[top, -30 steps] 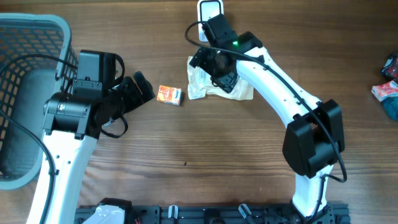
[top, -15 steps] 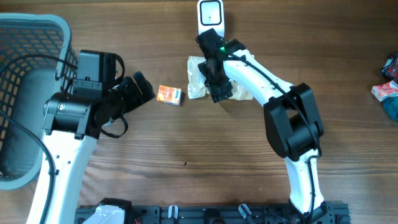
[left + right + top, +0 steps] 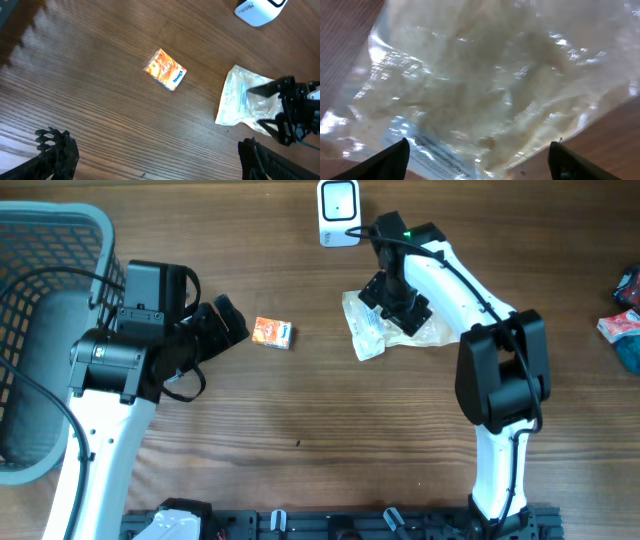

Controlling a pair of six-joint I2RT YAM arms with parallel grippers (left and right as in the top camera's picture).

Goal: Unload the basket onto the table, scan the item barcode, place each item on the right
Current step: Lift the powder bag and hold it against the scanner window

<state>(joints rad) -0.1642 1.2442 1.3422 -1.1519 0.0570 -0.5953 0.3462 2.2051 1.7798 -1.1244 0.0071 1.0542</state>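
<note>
Two tools show overhead: the right tool (image 3: pixel 398 300) spread wide over the plastic bag (image 3: pixel 372 335), the left tool (image 3: pixel 228 320) spread, empty, near the orange box (image 3: pixel 271 332). Left wrist: scanner (image 3: pixel 260 9) far right. Right wrist: bag fills the table (image 3: pixel 340 30).

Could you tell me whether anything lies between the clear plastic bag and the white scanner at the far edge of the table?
Nothing visible does: only bare table separates the plastic bag from the scanner. The right gripper sits over the bag.

Two white-shelled arms with black joints, black grippers and looping black cables; one green indicator light.
</note>
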